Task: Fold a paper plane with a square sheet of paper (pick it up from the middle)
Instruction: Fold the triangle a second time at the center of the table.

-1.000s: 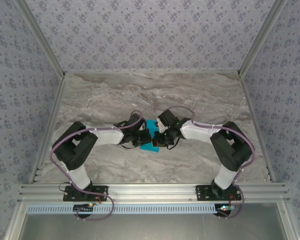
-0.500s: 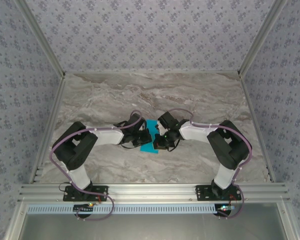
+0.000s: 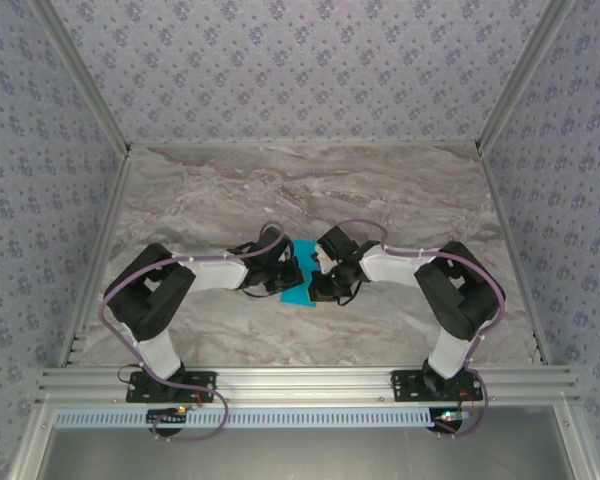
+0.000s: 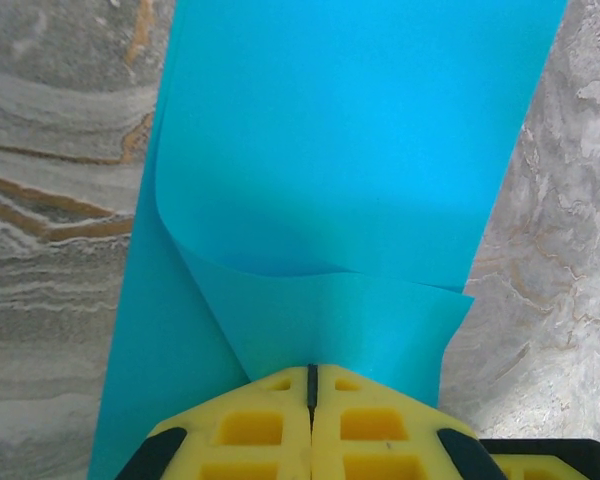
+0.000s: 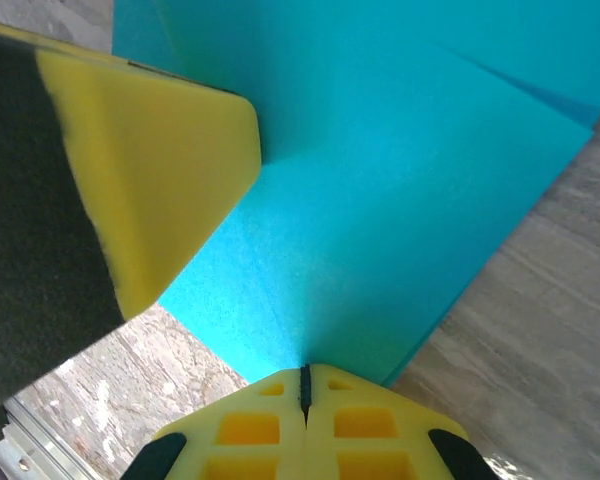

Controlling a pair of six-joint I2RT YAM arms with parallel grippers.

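Early fold | we see left jaws and right jaws clamped on thin cyan-blue paper sheet (image 4: 360,130) between them | most creases remain.

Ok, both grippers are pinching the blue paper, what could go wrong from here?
1. The left gripper and right gripper clamp the paper close together; pulling apart could tear it.
2. Its upper layer curls loosely in the left wrist view, so a crease may land crooked.
3. The left gripper's finger sits right beside the right gripper; they might collide.
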